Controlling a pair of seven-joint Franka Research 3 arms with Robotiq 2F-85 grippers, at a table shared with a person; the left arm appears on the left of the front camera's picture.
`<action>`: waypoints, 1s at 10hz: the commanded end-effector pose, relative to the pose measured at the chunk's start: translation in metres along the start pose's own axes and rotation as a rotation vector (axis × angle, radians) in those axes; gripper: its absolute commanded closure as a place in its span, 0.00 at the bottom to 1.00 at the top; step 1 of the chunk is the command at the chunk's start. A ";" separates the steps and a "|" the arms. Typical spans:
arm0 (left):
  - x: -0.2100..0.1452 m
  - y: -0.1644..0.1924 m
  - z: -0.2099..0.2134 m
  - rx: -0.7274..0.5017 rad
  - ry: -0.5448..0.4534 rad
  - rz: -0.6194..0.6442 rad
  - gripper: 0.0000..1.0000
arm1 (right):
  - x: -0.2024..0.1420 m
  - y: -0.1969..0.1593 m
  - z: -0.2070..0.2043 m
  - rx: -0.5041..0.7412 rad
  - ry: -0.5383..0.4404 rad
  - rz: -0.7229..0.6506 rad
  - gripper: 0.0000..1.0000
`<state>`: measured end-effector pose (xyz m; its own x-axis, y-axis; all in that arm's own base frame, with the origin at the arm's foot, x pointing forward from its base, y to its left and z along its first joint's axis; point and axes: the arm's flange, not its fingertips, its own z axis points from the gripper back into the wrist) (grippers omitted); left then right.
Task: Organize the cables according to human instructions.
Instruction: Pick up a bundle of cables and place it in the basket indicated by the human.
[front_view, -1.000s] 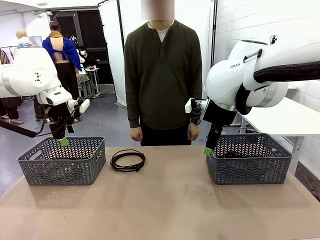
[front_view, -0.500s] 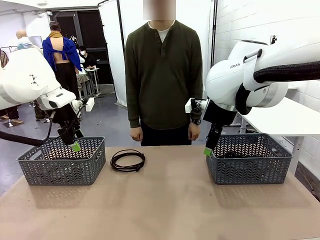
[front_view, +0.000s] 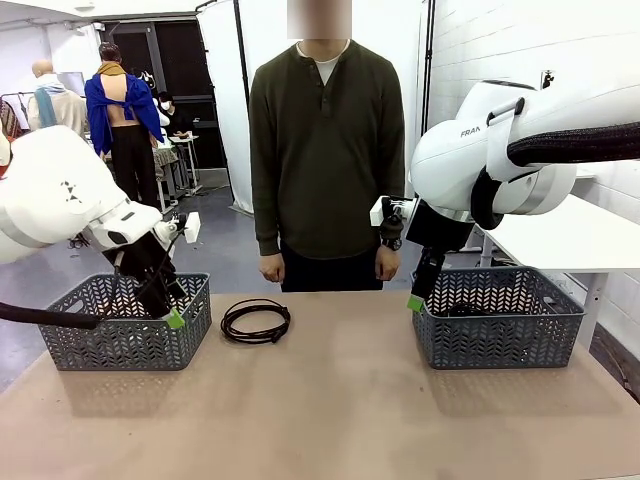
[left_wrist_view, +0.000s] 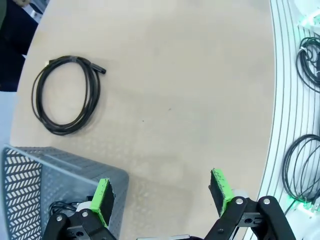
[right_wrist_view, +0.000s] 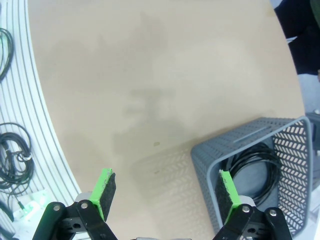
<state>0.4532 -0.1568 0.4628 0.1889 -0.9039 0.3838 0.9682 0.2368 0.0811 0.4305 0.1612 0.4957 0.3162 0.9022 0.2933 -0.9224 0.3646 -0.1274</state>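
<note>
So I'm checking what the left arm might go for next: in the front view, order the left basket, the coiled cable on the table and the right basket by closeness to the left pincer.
1. Left basket: the left pincer hangs open at its right-hand end.
2. Coiled cable: on the table just right of that basket.
3. Right basket: far across, by the right pincer.

Left gripper (front_view: 172, 310): hanging open, lower left of frame. Right gripper (front_view: 418, 297): hanging open, right of centre.
</note>
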 end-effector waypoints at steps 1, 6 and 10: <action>-0.004 -0.007 0.000 0.008 -0.036 -0.003 0.00 | -0.001 0.000 -0.002 0.001 0.000 -0.002 0.00; 0.000 -0.003 -0.003 -0.003 -0.002 -0.001 0.00 | -0.001 0.000 -0.002 0.001 0.000 -0.002 0.00; 0.000 -0.003 -0.003 -0.003 -0.002 -0.001 0.00 | -0.001 0.000 -0.002 0.001 0.000 -0.002 0.00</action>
<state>0.4500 -0.1587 0.4590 0.1866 -0.9042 0.3843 0.9694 0.2330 0.0776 0.4305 0.1612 0.4957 0.3161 0.9023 0.2932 -0.9224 0.3646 -0.1274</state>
